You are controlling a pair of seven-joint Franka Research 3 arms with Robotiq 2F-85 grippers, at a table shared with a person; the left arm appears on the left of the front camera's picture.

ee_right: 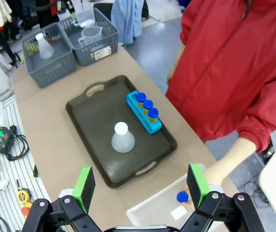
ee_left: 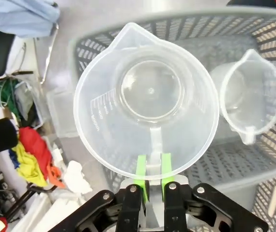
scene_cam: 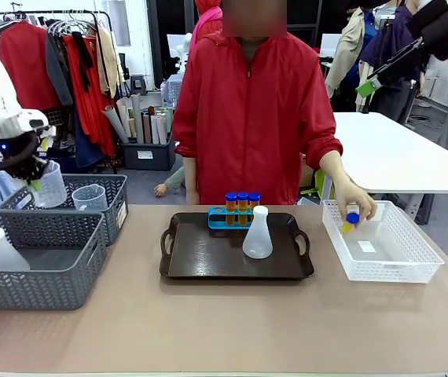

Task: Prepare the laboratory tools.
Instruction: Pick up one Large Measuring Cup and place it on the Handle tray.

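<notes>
— What was the left end effector (ee_left: 151, 169) doing?

— It was pressed together on the handle of the clear jug (ee_left: 147, 101), with a green pad on each side of the strip. The jug hung straight out beyond its fingertips, mouth facing the wrist, spout on the side away from the pads.

— And beneath it?

— Past the jug lay the farther grey basket (ee_left: 273, 34). A second jug (ee_left: 252, 96) stood inside it, just beside the held one. I could not tell whether the held jug touched the basket's rim.

— The right end effector (ee_right: 140, 185)?

— It was spread wide and held nothing. It hung high above the desk (ee_right: 51, 145). Out ahead of its fingers sat the dark tray (ee_right: 89, 111), with the conical flask (ee_right: 122, 138) upright on it. A blue rack (ee_right: 150, 124) beyond the flask held three orange tubes (ee_right: 146, 110) with blue caps.

— The fourth tube (scene_cam: 351, 221)?

— A person's hand (scene_cam: 358, 206) gripped it over the white basket (scene_cam: 413, 259), far below the right end effector's pads and well apart from the left end effector.

— Anything else near the left one?

— Another flask (scene_cam: 2, 250) stood in the nearer grey basket (scene_cam: 43, 275), below that end effector (scene_cam: 31, 177) in the front view.
</notes>
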